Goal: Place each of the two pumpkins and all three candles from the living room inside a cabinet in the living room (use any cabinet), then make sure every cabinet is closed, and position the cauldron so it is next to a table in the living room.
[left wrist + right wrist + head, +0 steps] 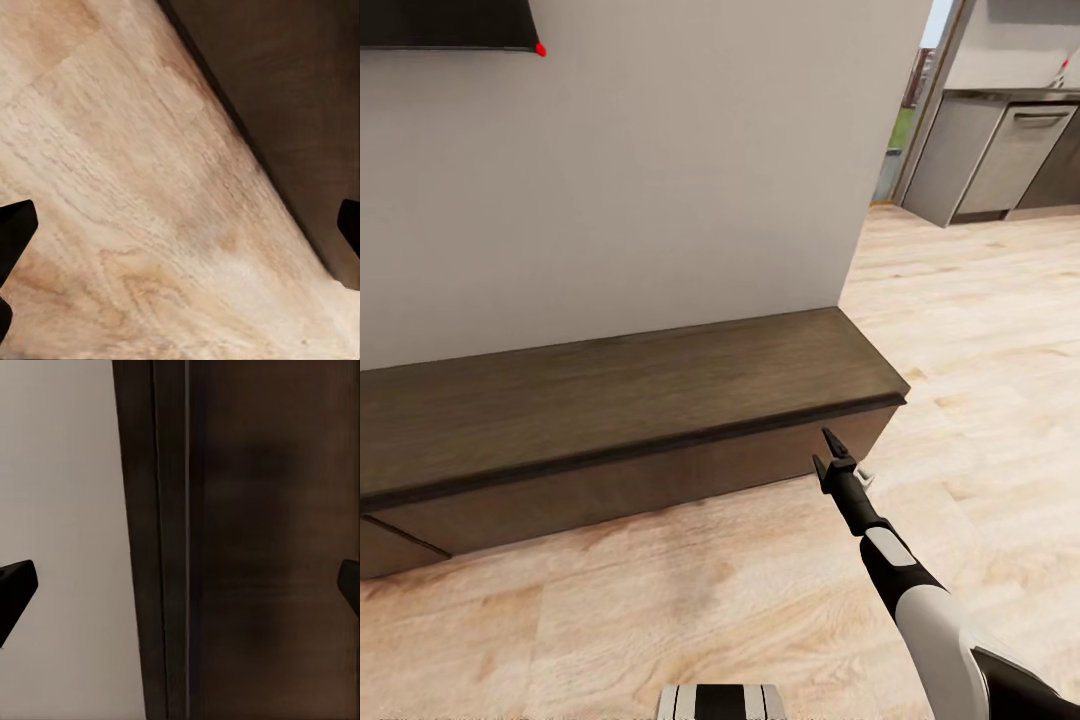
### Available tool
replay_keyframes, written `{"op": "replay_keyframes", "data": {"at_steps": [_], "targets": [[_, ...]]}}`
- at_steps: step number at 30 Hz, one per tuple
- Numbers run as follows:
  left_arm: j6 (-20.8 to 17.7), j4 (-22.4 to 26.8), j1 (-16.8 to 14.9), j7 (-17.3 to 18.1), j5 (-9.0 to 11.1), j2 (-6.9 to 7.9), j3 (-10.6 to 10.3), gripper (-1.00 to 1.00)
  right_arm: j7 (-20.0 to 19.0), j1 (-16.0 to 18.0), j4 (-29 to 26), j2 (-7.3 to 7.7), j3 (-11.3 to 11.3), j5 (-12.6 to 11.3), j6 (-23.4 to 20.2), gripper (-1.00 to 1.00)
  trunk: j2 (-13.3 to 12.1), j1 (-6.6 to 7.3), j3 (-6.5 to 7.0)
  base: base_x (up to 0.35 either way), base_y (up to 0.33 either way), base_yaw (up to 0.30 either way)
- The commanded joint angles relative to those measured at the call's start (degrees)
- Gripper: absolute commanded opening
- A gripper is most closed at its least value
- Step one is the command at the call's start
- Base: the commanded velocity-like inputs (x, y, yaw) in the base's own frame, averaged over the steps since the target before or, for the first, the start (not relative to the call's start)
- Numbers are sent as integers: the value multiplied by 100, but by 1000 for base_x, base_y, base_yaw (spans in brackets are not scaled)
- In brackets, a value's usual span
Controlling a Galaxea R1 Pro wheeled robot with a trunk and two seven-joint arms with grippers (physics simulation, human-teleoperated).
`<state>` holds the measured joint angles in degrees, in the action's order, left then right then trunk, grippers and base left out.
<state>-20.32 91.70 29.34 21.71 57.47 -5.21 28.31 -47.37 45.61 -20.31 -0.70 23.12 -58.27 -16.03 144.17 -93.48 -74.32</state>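
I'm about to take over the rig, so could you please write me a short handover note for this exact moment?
Right gripper: open, empty, held out just in front of the cabinet's front near its right end.
Left gripper: open, empty, pointing down at the wood floor beside the cabinet's base.
Cabinet: the fronts in view look shut; its top is bare.
Pumpkins, candles, cauldron and table: not in these pictures, so what is stored so far cannot be judged.
Left to do: check that the pumpkins and candles are inside, confirm every cabinet is closed, set the cauldron next to the table.
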Motion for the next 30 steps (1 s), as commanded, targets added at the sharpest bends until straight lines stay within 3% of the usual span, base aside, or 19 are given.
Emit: {"op": "replay_keyframes", "data": {"at_steps": [1, 3, 5, 10, 12, 13, 15, 18, 20, 28, 30], "targets": [[-216, 29, -279, 77, -77, 163, -236, 100, -12, 0, -13, 0, -9, 0, 2, 100, 2, -2, -23, 0, 0, 0], [-686, 43, -790, -326, -123, 375, -404, 100, -19, 0, -22, 0, -15, 0, 3, 100, 4, -7, -67, 0, 0, 0], [-1141, 48, -1301, -1069, -152, 456, -628, 100, -19, 0, -26, 0, -17, 0, 4, 100, 7, -13, -112, 0, 0, 0], [-1348, 50, -1706, -1808, -167, 521, -1069, 100, -27, 0, -32, 0, -18, 0, -1, 100, 12, -23, -200, 0, 0, 0], [-1379, 50, -1780, -1935, -167, 529, -1176, 100, -31, 0, -33, 0, -18, 0, 2, 100, 12, -23, -200, 0, 0, 0], [-1395, 31, -1816, -2018, -171, 542, -1348, 100, -34, 0, -38, 0, -18, 0, 3, 100, 12, -23, -200, 0, 0, 0], [-1386, 17, -1802, -2045, -222, 560, -1441, 100, -35, 0, -42, 0, -18, 3, 13, 100, 12, -23, -200, 0, 0, 0], [-1293, -5, -1754, -1979, -940, 526, -1701, 100, -36, 0, -43, 0, -18, 8, 39, 100, 12, -23, -200, 166, 37, 0], [-1212, -11, -1740, -1931, -1163, 504, -1777, 100, -36, 0, -43, 0, -18, 8, 44, 100, 12, -23, -200, 234, 65, 0], [-1175, -18, -1730, -1882, -1312, 503, -1852, 100, -36, 0, -44, -4, -18, 9, 55, 100, 12, -23, -200, 49, 14, 0], [-1153, -26, -1730, -1898, -1332, 538, -1988, 100, -36, 0, -44, -3, -18, 17, 56, 100, 12, -23, -200, 91, 1, 0]]}}
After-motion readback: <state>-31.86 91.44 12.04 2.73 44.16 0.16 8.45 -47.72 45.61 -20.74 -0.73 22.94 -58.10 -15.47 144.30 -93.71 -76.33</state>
